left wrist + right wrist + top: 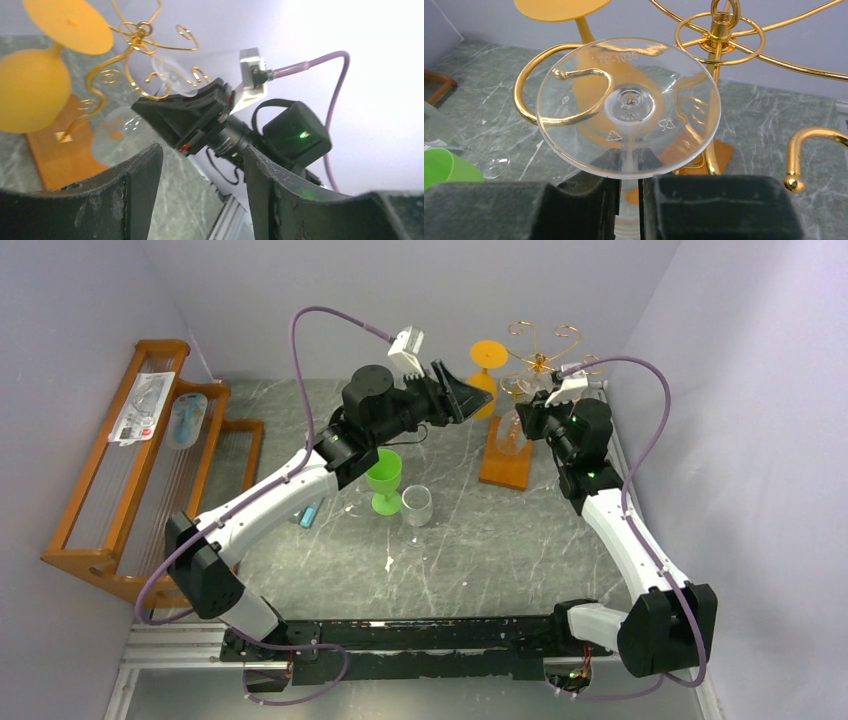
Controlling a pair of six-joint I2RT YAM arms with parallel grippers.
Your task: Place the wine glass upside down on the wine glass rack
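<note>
A clear wine glass (629, 105) hangs upside down, foot up, with my right gripper (629, 185) shut on its stem. One curled arm of the gold wine glass rack (719, 45) shows through the foot, right by the stem. In the top view the right gripper (522, 420) holds the glass (510, 435) beside the rack (545, 360), above its wooden base (503, 468). An orange wine glass (488, 352) hangs upside down on the rack's left side. My left gripper (472, 392) is open and empty next to it. The left wrist view shows the left gripper (202, 185) pointing towards the rack (135, 40).
A green wine glass (384, 480) and a clear cup (416, 505) stand mid-table under the left arm, with a small blue item (310, 512) beside them. A large slatted wooden rack (150, 460) fills the left side. Walls close in at the back and right.
</note>
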